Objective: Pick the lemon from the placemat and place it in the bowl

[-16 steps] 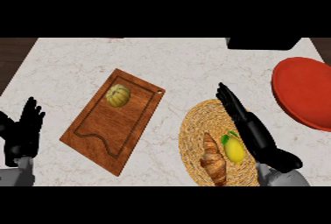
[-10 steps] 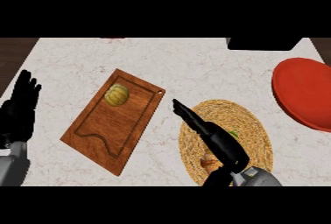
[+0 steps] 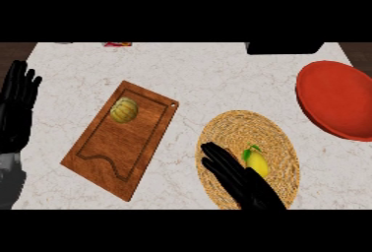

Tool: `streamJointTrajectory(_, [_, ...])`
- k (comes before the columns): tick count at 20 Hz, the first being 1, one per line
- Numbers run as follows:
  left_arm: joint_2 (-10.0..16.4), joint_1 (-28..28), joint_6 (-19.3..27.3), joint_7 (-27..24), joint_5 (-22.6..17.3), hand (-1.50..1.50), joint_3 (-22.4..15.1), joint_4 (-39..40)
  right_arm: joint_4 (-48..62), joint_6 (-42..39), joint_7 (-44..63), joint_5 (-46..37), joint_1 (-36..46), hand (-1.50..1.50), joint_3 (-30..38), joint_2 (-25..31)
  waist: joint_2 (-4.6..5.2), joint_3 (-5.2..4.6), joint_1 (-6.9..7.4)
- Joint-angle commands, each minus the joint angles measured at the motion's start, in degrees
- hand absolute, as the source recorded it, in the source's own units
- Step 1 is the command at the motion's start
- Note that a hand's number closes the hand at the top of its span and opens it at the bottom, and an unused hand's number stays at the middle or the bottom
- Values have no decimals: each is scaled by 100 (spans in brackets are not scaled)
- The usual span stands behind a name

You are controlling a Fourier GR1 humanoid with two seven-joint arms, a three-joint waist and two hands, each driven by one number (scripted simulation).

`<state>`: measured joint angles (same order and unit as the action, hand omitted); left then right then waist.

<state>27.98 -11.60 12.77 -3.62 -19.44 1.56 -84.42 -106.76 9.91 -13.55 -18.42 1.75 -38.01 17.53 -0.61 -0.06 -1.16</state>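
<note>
The yellow lemon [image 3: 256, 163] with a green leaf lies on the round woven placemat [image 3: 272, 133], right of centre. My right hand [image 3: 237, 180] comes in from the lower edge and lies over the mat's left half, fingers straight and open. Its fingers are just left of the lemon; whether they touch it I cannot tell. The hand hides part of the mat. The red bowl [image 3: 337, 101] sits at the right edge, apart from the mat. My left hand [image 3: 16, 111] rests open at the left edge, fingers up.
A wooden cutting board [image 3: 109, 150] lies tilted left of the mat, with a round yellow-green fruit [image 3: 123, 110] near its upper end. A black object [image 3: 285, 47] stands at the counter's back edge, and small items [image 3: 116, 44] show at the back left.
My right hand has swung from the lemon's right side across the mat to its left, covering the lemon midway; the lemon shows again now. The left hand has risen along the left edge.
</note>
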Motion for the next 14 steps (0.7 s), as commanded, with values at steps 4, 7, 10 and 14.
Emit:
streamJointTrajectory(4, [-200,-100,15,-200,128,0,-21,137,-1530,-193,1059,-1328,-421,-150,229,1295,28,-8,-84])
streamJointTrajectory(7, [109,239,-272,23,-42,0,101,-286,-2491,-601,2194,-1596,-622,-150,510,1689,-2,-11,9])
streamJointTrajectory(10, [72,133,-317,-67,-84,0,193,-122,-2944,-1282,2829,-1609,-806,-150,771,2293,19,-14,-27])
streamJointTrajectory(14, [21,-212,-152,32,33,0,167,37,-3029,-2556,3750,-1420,-291,-150,859,2830,65,-23,53])
